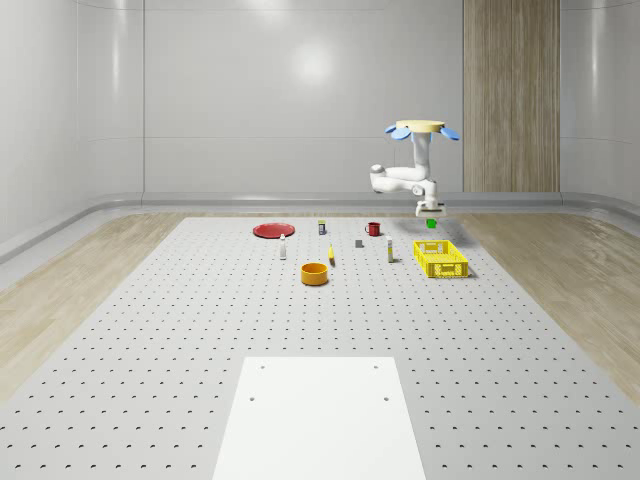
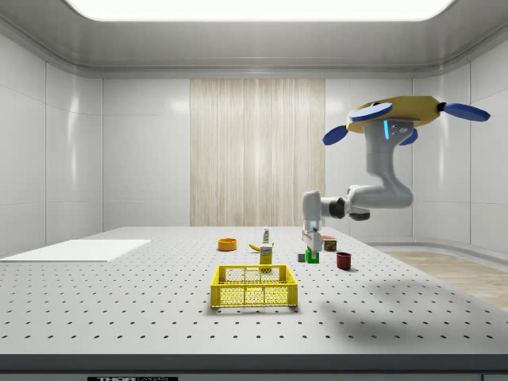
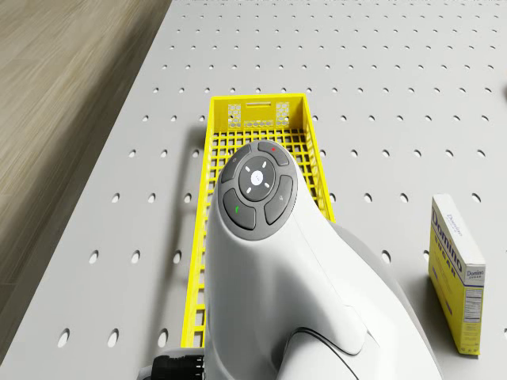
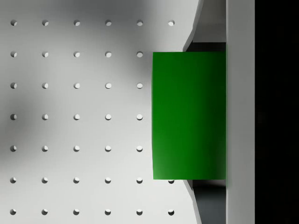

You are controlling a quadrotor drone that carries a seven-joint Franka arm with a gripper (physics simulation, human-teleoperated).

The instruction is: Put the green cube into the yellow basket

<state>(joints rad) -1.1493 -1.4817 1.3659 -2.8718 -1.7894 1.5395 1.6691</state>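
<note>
Whole-scene: drone (image 1: 424, 128) hovers above the table's far right, gripper (image 1: 430, 213) clamped on the green cube (image 1: 432, 224), in the air beyond the yellow basket (image 1: 441, 258).
Side: cube (image 2: 313, 256) hangs beyond the basket (image 2: 254, 286), near a red cup (image 2: 344, 259).
Drone cam: basket (image 3: 257, 110) under the arm; a box (image 3: 457, 271) nearby.
Wrist: cube (image 4: 189, 115) against one finger (image 4: 240, 112), over bare table.
</note>
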